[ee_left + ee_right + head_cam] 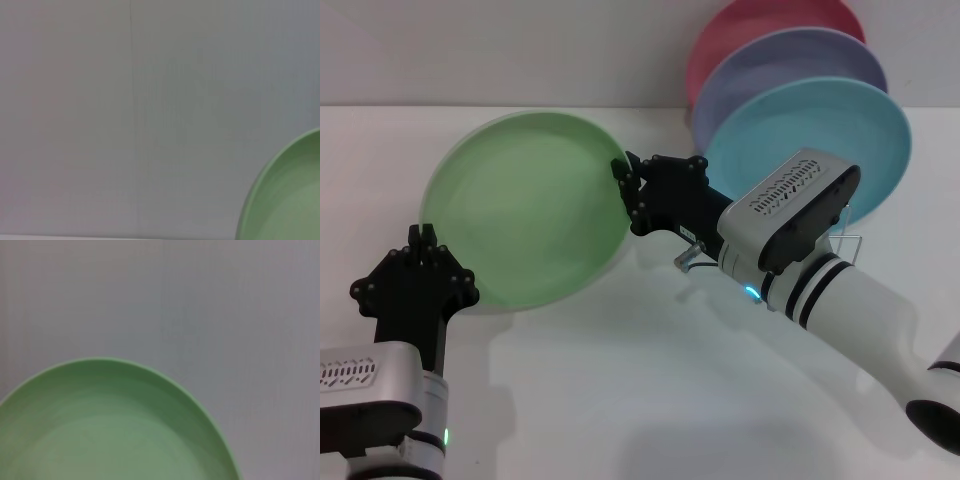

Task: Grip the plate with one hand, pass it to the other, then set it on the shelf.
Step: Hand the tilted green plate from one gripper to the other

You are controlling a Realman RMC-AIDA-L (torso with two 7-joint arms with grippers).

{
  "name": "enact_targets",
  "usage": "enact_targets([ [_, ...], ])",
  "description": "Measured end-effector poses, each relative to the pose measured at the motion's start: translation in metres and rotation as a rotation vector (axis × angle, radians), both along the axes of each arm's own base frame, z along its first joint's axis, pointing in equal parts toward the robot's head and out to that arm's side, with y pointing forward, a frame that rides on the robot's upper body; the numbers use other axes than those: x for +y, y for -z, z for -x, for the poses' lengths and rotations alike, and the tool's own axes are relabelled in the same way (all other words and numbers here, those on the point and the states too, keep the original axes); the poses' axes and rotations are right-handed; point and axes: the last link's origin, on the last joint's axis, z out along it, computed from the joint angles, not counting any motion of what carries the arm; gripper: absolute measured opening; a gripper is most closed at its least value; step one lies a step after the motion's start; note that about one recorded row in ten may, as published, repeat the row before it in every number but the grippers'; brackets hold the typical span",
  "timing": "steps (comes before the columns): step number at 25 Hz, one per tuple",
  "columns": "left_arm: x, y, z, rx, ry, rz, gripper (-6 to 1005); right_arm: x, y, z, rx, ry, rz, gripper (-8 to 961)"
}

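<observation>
The light green plate (525, 210) is tilted up above the white table, its face towards me. My right gripper (623, 188) is shut on its right rim; the grey vented housing and banded white arm run back to the lower right. In the right wrist view the plate (110, 430) fills the lower part. My left gripper (421, 238) sits at the plate's lower left edge, shut on it; the left wrist view catches only the plate's rim (285, 195) in a corner. A bit of the wire shelf (853, 243) shows behind the right arm.
A turquoise plate (830, 135), a lavender plate (800, 65) and a pink plate (750, 30) stand on edge in the rack at the back right, close behind the right arm. A white table (620, 380) spreads in front, with a white wall behind.
</observation>
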Motion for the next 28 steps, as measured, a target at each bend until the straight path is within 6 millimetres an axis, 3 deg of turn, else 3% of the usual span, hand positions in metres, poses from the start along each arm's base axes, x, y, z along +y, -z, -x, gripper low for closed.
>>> enact_targets([
  [9,0.0008,-0.0002,-0.0005,0.0,0.002,-0.001,91,0.0,0.0,0.0,0.0,0.0,0.0,80],
  [28,0.0007,0.0,-0.0002,-0.002,0.0,-0.001,94,0.0002,-0.0002,-0.0004,-0.001,0.0,-0.001,82],
])
